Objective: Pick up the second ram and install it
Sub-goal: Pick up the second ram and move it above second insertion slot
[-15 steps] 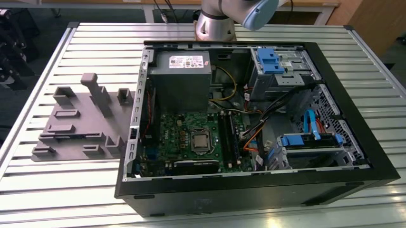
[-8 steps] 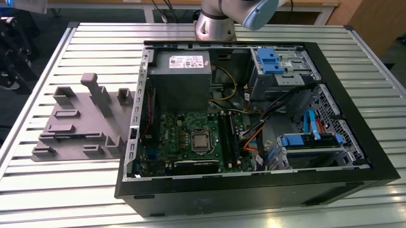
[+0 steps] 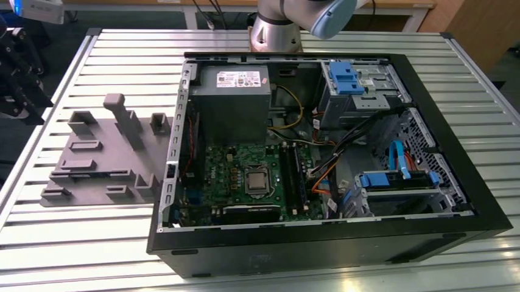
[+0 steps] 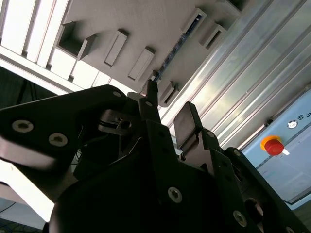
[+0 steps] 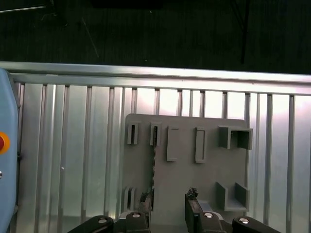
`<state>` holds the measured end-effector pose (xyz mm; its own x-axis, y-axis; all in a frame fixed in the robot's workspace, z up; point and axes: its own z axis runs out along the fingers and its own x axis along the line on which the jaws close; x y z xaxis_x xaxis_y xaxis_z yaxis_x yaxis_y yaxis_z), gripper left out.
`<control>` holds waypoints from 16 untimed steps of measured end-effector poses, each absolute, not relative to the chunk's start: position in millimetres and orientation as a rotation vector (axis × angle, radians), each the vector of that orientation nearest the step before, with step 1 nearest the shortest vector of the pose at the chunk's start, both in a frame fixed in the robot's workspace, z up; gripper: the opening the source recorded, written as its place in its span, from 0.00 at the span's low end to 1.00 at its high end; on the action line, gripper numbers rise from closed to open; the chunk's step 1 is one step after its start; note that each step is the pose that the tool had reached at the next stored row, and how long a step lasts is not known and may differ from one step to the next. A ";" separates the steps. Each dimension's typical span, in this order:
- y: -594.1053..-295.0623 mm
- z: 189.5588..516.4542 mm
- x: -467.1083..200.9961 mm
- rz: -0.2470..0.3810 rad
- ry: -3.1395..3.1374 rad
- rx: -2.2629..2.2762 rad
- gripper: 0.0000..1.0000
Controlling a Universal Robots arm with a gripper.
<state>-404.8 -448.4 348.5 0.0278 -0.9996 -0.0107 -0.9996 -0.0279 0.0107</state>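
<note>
First wrist view: gripper (image 5: 168, 195) jaws spread near the second ram (image 5: 154, 162) in fixture (image 5: 182, 177); exterior view: open case (image 3: 325, 246).

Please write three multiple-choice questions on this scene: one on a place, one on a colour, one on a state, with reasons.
1. Where does the grey fixture plate lie?
A) on the exterior view's left of the computer case
B) inside it
C) on the exterior view's right of it
2. What colour are the plastic drive brackets?
A) red
B) blue
C) yellow
3. How is the gripper?
A) shut on a cable
B) shut, empty
C) open, empty
1 A: it lies outside the case's wall.
2 B: both are blue.
3 C: its fingers stand apart, nothing between them; the ram stick stands in the plate.
</note>
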 end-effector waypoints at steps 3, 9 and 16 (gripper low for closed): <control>-448.4 347.7 -404.8 -0.024 -2.190 2.252 0.41; -448.5 343.5 -404.8 -0.024 -2.190 2.252 0.41; -448.4 336.9 -404.8 -0.024 -2.190 2.252 0.41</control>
<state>-404.8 -448.4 336.9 0.0278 -0.9996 -0.0108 -0.9996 -0.0279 0.0106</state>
